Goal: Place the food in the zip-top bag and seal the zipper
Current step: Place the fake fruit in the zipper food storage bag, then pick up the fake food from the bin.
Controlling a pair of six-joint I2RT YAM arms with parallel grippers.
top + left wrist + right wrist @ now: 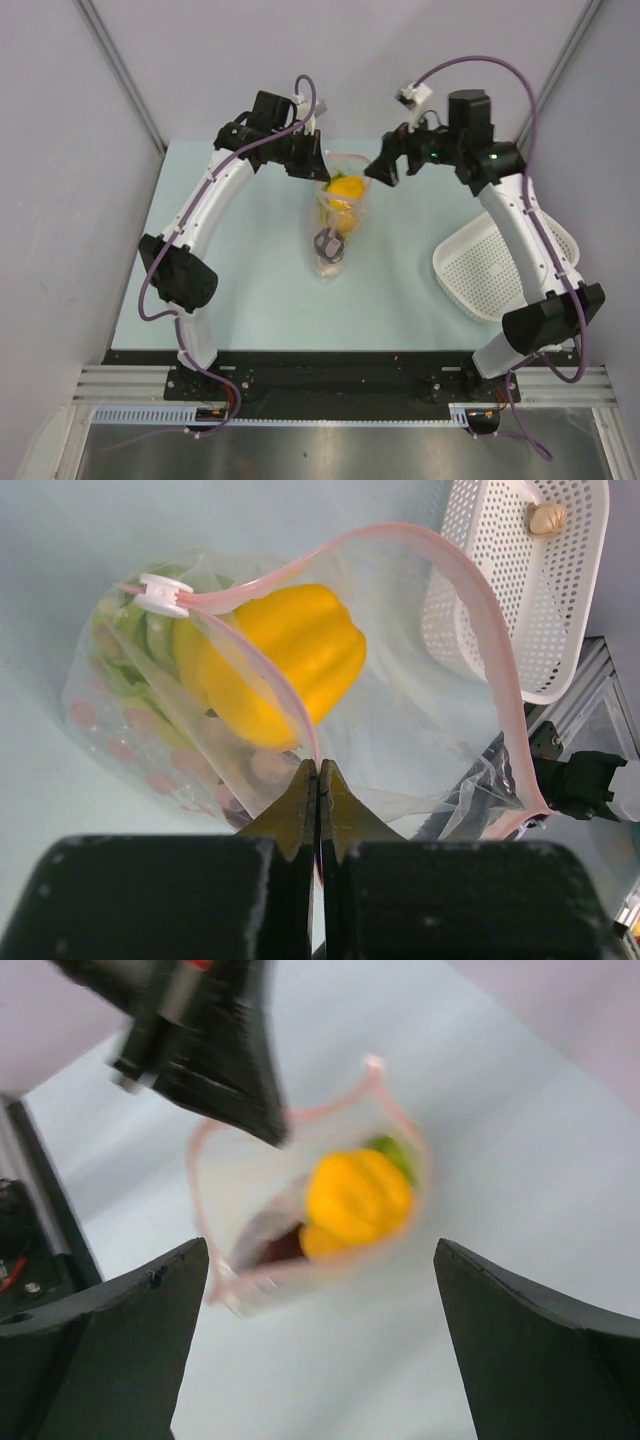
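Note:
The zip-top bag [336, 225] lies mid-table with its mouth held up and open. Inside it are the food items: a yellow piece [346, 189], a dark red-purple fruit [328, 243] and green leek [150, 635]. My left gripper [312, 166] is shut on the bag's rim, its jaws pinching the pink zipper [478, 605] strip where it meets the gripper [318, 772]. A white slider [165, 592] sits at the strip's far end. My right gripper [381, 168] hangs open beside the bag's mouth, holding nothing. In the blurred right wrist view, the bag [300, 1210] and yellow food [358, 1196] lie beyond the gripper [320, 1260].
A white perforated basket [500, 268] stands at the right of the table, with a small beige object [546, 518] inside it. Grey walls enclose the table at the back and sides.

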